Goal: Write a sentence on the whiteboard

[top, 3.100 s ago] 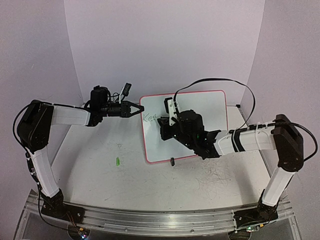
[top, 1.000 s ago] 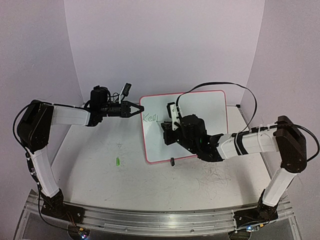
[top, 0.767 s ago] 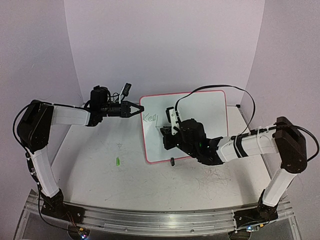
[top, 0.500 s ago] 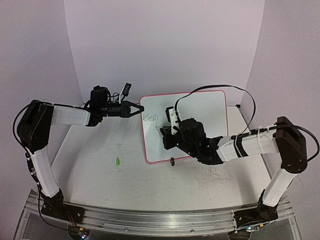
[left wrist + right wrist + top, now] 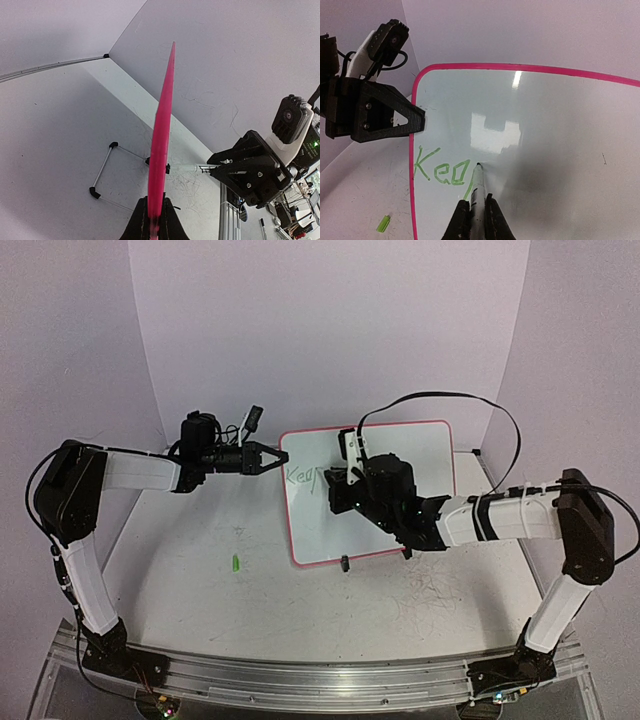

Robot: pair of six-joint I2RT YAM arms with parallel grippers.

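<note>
the whiteboard (image 5: 420, 455) sits on the white surface (image 5: 250, 610) toward the back, between the two arms, its pink rim running all round. a small black clip foot (image 5: 344, 562) shows at its near edge.

the left gripper (image 5: 275, 462) reaches in from the left with its fingers pressed together on the board's left rim. in the left wrist view the rim runs edge-on, straight up out of the pinch. a thin wire foot with black ends (image 5: 104, 170) stands on the surface beside the board there.

the right gripper (image 5: 475, 212) hangs over the left half of the board and pinches a marker (image 5: 478, 185). the marker points away from the wrist, and its dark tip touches the white face just right of the writing.

the sentence (image 5: 442, 170) is only partly there: green letters near the left rim, about level with the left gripper's fingertips, reading roughly "kea", followed by one slanted stroke that ends by the marker tip. the rest of the board's face to the right is bare white, apart from a glare patch and a tiny dark mark.

a small green cap (image 5: 234, 563) lies on the surface, well apart from the board, off its near left corner. faint scribble marks smear the surface (image 5: 430, 590) near the right arm.
</note>
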